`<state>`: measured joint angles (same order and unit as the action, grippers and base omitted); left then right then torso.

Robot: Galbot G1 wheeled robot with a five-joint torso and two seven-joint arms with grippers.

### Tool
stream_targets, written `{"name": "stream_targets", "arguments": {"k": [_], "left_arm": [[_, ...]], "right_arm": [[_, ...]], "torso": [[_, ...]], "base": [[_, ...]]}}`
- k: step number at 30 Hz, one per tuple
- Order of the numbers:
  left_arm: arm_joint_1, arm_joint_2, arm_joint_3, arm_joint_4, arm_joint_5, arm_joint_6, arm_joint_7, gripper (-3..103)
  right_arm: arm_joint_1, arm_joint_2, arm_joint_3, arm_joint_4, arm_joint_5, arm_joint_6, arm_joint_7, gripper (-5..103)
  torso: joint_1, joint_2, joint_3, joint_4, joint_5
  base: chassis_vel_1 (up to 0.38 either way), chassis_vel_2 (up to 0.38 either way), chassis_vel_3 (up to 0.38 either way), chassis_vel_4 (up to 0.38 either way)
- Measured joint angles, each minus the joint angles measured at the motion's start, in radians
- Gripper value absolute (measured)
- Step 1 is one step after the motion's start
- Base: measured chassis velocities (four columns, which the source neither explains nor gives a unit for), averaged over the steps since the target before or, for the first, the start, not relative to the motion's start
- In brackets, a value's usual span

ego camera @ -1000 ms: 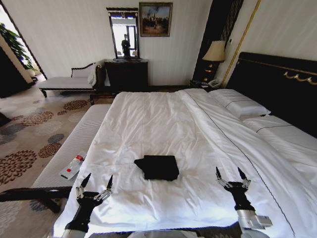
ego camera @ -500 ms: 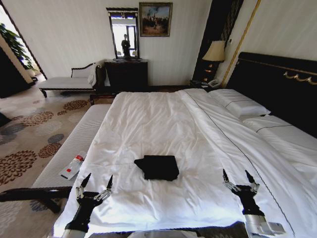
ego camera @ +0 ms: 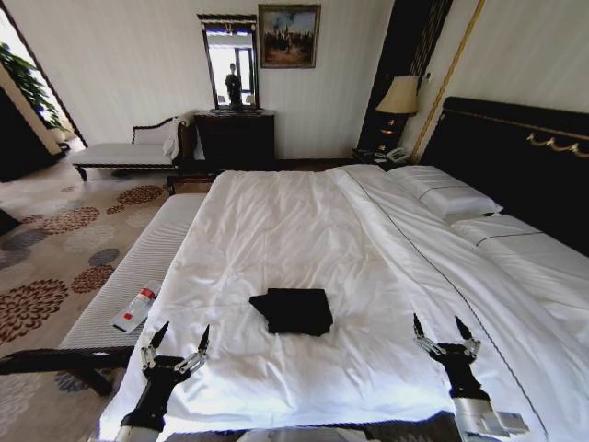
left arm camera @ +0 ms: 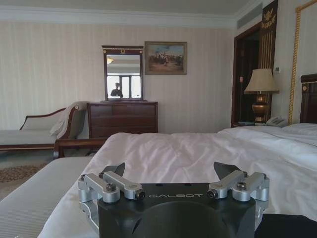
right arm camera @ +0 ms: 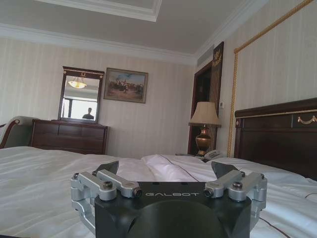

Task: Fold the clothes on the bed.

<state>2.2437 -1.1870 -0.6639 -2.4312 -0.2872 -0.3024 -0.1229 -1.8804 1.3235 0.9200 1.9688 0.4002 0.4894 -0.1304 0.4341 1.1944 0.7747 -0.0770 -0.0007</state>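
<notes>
The left gripper [ego camera: 179,337] hovers with fingers apart over the near left edge of the large white-sheeted bed [ego camera: 294,230], the black soft-fabric T-shirt [ego camera: 292,310] lies compactly folded between, and the right gripper [ego camera: 442,330] hangs likewise spread, apparently clear because folding looks finished.

Soft daylight from the left, bright white bed [ego camera: 304,230], wide-angle edge distortion

The head view looks down the bed [ego camera: 304,230] from its near end. Both wrist views sit low, facing the far wall, sharing the mirror [left arm camera: 123,73].
</notes>
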Motion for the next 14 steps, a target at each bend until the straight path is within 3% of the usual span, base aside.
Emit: {"name": "stream_targets", "arguments": {"k": [14], "left_arm": [[0.0,0.0,0.0,0.0,0.0,0.0,0.0,100]], "right_arm": [[0.0,0.0,-0.001,-0.001,-0.001,-0.001,0.001,100]], "torso": [[0.0,0.0,0.0,0.0,0.0]], "base": [[0.0,0.0,0.0,0.0]]}}
